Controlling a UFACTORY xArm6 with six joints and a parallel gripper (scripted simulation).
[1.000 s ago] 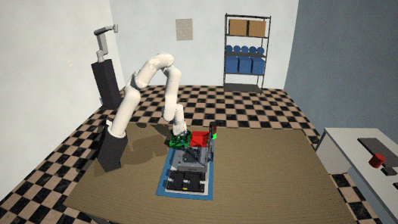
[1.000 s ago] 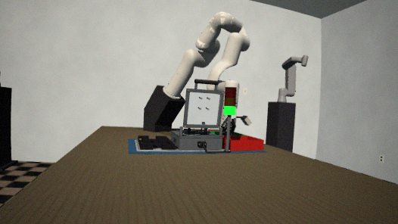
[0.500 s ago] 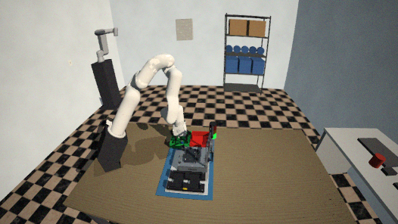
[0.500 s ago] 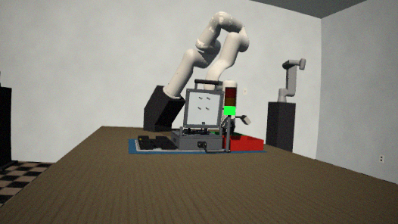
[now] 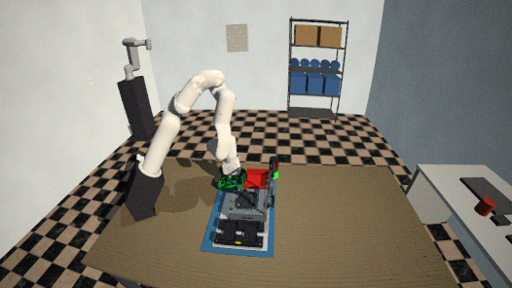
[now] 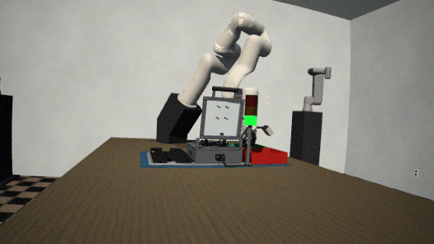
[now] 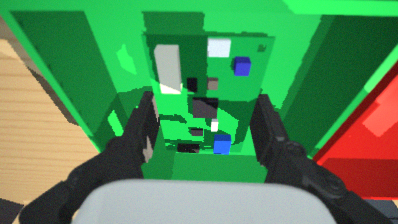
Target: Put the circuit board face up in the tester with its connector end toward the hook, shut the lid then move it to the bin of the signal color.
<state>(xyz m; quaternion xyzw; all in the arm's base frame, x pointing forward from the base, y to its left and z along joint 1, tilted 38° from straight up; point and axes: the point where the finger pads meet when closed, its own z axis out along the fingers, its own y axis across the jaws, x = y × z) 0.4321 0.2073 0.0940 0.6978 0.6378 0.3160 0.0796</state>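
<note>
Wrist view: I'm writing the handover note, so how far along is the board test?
Done: the signal tower shows green, the tester lid stands open, and the board is out. In hand: the gripper holds the circuit board low inside the green bin. Left: let go so it lies still there, not in the red bin.
</note>
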